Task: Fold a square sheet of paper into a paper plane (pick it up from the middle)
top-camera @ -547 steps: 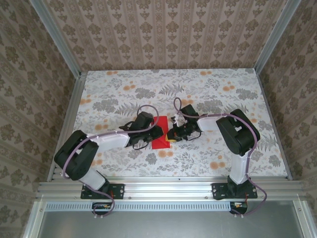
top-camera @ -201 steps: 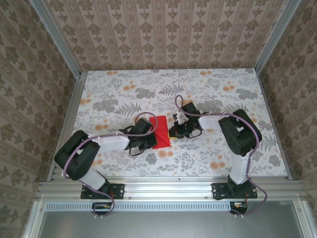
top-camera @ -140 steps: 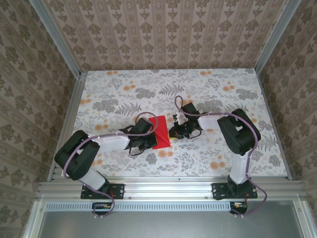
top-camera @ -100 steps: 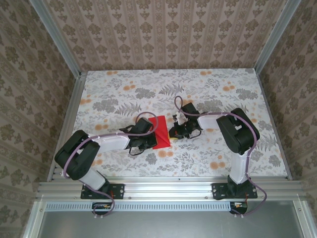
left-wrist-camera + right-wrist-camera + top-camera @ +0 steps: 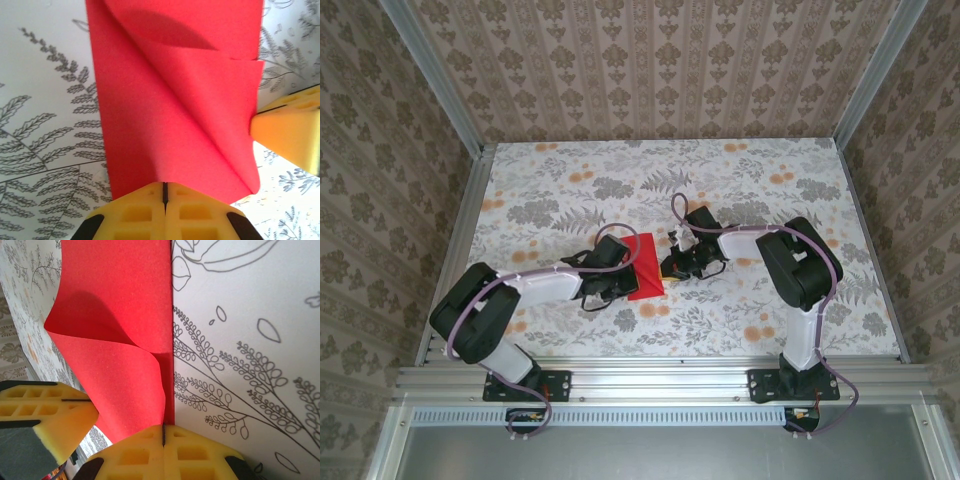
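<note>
Overhead, the square sheet of paper [image 5: 644,266] is lying on the floral counter [image 5: 770,180] between the two arms, already narrowed to a partly folded strip. The left tool [image 5: 625,284] is reaching its left edge and the right tool [image 5: 667,272] is meeting its right edge, both low over the counter.

Through the left wrist camera, the left tool [image 5: 164,200] is showing its yellow pads pressed together right at the near edge of the sheet [image 5: 170,110]. The red paper is running under those tips; whether a layer is nipped between them I cannot tell. A diagonal flap [image 5: 210,130] is lying across the sheet, bulging rather than flat, and a yellow pad [image 5: 287,137] of the right tool is touching the flap's right edge.

Through the right wrist camera, the right tool [image 5: 163,450] is also showing its pads together. The curled flap's [image 5: 125,385] edge is running down into their seam, so the tool is looking clamped on it. The flap is arching up off the layer beneath, with a pad [image 5: 45,415] of the left tool sitting just beside it.

Judging from this, the crease is not yet being pressed flat. Letting go now would likely be sending the springy flap popping open. Pulling the tools apart while gripping could be tearing the thin paper or skidding it on the counter, and a skewed crease would be throwing off every later fold.
</note>
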### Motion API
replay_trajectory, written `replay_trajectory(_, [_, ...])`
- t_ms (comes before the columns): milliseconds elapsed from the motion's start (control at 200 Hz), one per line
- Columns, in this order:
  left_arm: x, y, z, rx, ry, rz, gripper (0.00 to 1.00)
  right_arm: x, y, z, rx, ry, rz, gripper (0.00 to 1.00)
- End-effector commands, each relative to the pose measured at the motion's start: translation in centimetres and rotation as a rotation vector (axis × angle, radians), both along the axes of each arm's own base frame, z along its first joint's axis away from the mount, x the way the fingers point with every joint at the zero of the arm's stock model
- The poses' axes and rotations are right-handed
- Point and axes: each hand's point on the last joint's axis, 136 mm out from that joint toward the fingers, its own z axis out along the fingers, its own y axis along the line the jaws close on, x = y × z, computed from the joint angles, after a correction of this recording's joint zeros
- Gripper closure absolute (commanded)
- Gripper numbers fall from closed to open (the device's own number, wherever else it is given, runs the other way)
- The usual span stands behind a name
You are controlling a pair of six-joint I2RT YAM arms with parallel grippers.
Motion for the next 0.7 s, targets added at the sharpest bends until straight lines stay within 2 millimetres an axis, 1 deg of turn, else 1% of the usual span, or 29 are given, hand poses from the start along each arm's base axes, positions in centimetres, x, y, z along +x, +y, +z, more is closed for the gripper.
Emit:
replay_trajectory(0, [0.9,-1.2,3.4,-0.063,-0.076,-0.034,0.9,-0.5,-1.3,-2.1,-0.095,0.039,-0.005,1.0])
replay_trajectory(130, [1.6,-2.2,5.8,-0.138,-0.135,-0.04,0.87,-0.6,-1.5,-2.3,-0.114,0.046,-0.004,1.0])
replay_trajectory(230, [2.2,-2.9,6.4,-0.169,-0.157,-0.041,0.87,-0.6,-1.5,-2.5,-0.121,0.05,-0.006,1.0])
replay_trajectory(440, [3.4,-4.4,5.3,-0.175,-0.14,-0.044,0.89,-0.7,-1.6,-2.6,-0.127,0.056,-0.008,1.0])
replay_trajectory(575, [4.1,-4.8,4.5,-0.156,-0.137,-0.039,0.9,-0.6,-1.6,-2.7,-0.132,0.058,-0.007,1.0])
replay_trajectory(695, [4.2,-4.6,3.6,-0.13,-0.126,-0.034,0.91,-0.6,-1.6,-2.8,-0.137,0.06,-0.007,1.0])
